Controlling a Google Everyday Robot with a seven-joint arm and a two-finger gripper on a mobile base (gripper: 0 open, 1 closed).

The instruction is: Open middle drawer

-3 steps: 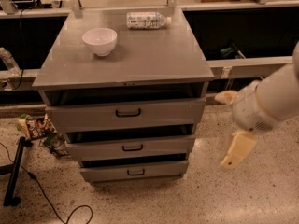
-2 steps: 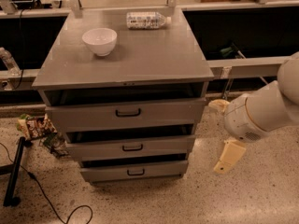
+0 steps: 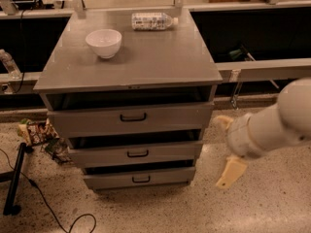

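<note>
A grey metal cabinet [image 3: 131, 67] has three drawers, each with a small black bar handle. The middle drawer [image 3: 97, 156] has a flat grey front, its handle [image 3: 138, 154] is at the centre, and a dark gap shows above it. The top drawer [image 3: 87, 118] has the taller front; the bottom drawer [image 3: 112, 179] has the lowest. My gripper [image 3: 220, 151] is to the right of the cabinet, level with the middle drawer, just off its right corner. Its two cream fingers [image 3: 230, 173] are spread wide apart and hold nothing.
A white bowl [image 3: 104, 42] and a plastic bottle [image 3: 152, 21] lying on its side rest on the cabinet top. Snack packets [image 3: 36, 132] and a black cable [image 3: 43, 198] lie on the speckled floor at left. Low shelving with metal rails runs behind.
My arm has moved left, bringing the gripper closer to the right side of the cabinet. The drawers have not moved.
</note>
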